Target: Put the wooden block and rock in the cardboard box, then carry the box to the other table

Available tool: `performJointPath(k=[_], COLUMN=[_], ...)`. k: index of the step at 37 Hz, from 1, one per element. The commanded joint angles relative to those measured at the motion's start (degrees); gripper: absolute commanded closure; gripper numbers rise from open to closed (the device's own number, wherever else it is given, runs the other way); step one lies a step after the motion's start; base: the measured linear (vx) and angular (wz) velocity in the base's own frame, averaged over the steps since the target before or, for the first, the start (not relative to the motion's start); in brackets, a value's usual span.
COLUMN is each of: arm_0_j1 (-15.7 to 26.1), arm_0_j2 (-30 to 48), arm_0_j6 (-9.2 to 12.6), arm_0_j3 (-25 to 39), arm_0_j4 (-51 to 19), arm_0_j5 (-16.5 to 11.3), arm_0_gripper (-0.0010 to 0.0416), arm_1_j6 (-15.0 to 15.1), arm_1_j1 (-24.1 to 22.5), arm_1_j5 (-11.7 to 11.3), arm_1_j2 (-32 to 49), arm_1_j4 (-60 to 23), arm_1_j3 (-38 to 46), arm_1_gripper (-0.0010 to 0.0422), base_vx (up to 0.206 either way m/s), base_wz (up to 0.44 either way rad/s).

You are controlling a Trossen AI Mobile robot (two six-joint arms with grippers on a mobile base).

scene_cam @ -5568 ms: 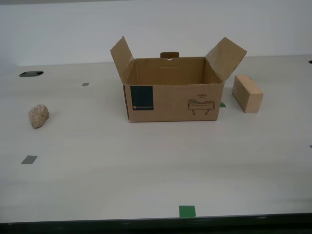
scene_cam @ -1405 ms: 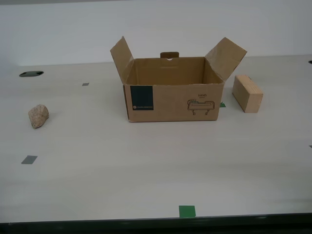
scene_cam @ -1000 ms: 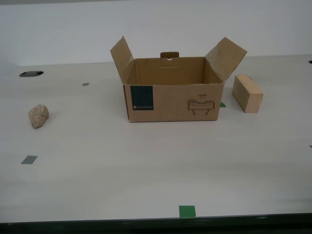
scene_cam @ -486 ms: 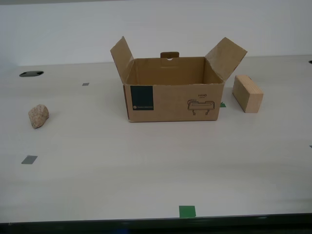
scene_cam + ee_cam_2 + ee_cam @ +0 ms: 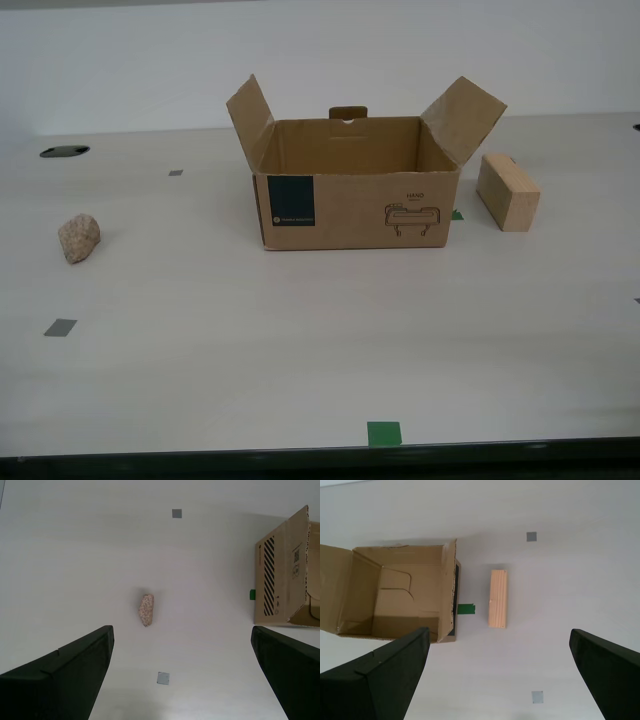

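Observation:
The cardboard box (image 5: 355, 190) stands open in the middle of the table, flaps up, empty inside as the first wrist view shows (image 5: 400, 597). The wooden block (image 5: 507, 192) lies beside it toward the exterior view's right, also seen from above (image 5: 498, 598). The rock (image 5: 79, 238) rests apart toward the exterior view's left. My first gripper (image 5: 500, 680) hangs open high over the wooden block. My second gripper (image 5: 180, 675) hangs open high over the rock (image 5: 146, 609), with a box flap (image 5: 282, 570) at that picture's edge. Neither arm shows in the exterior view.
Grey tape squares (image 5: 60, 327) and green tape marks (image 5: 383, 433) dot the smooth off-white table (image 5: 300, 340). A dark oval opening (image 5: 64, 152) sits at the far side on the exterior view's left. The table's front edge runs along the bottom of the exterior view.

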Motion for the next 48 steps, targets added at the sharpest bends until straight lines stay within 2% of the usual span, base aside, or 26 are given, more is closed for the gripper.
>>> performJointPath(k=[1,27,32,48], arm_0_j1=[0.00,0.00,0.00,0.00], arm_0_j2=[1.20,15.74,18.95,27.08], arm_0_j6=[-0.39,-2.45,-3.58,-5.05], arm_0_j3=[0.04,0.04,0.04,0.04], arm_0_j4=[-0.17,3.50,3.96,8.79], arm_0_j5=[0.26,0.22,0.22,-0.09], arm_0_gripper=[0.0017,0.0016,0.0016,0.0016], arm_1_j6=[-0.09,0.31,0.31,0.28], arm_1_j1=[-0.02,-0.02,-0.02,-0.02], arm_1_j5=[0.13,0.09,0.11,0.11], arm_1_j2=[0.00,0.00,0.00,0.00], arm_1_j4=[-0.07,-0.50,-0.52,-0.48], arm_1_j3=[0.02,0.02,0.00,0.00], arm_1_gripper=[0.0037,0.0037,0.0037,0.0037], base_vx=[0.000,0.000,0.000,0.000], base_wz=[0.000,0.000,0.000,0.000])
